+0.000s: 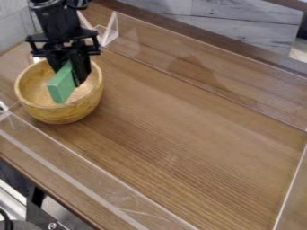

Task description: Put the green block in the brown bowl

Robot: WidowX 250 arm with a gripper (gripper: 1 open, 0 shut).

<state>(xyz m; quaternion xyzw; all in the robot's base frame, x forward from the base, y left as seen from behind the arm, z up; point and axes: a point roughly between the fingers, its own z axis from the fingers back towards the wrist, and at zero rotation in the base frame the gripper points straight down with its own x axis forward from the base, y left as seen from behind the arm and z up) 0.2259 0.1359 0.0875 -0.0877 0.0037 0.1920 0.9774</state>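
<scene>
The jaws are clamped on the green block [61, 83], pinching its upper end so that the bar hangs tilted beneath them, its lower end leaning toward the left of the picture. The black gripper [72, 67] points straight down over the brown bowl [59, 96], and the block's lower part sits inside the ring of the bowl's rim, above the pale inner floor; whether it touches the wood there cannot be told from this view. The bowl itself stands on the dark wooden worktop [180, 126] near the far left corner of the picture, its thick rim showing light grain. Around the worktop runs a low clear plastic wall [72, 184], with one pane along the near edge and another along the far side, just behind the gripper. The rest of the wooden surface stretches to the right and toward the camera. Beyond the far wall, a pale grey surface [216, 18] fills the top of the picture.
</scene>
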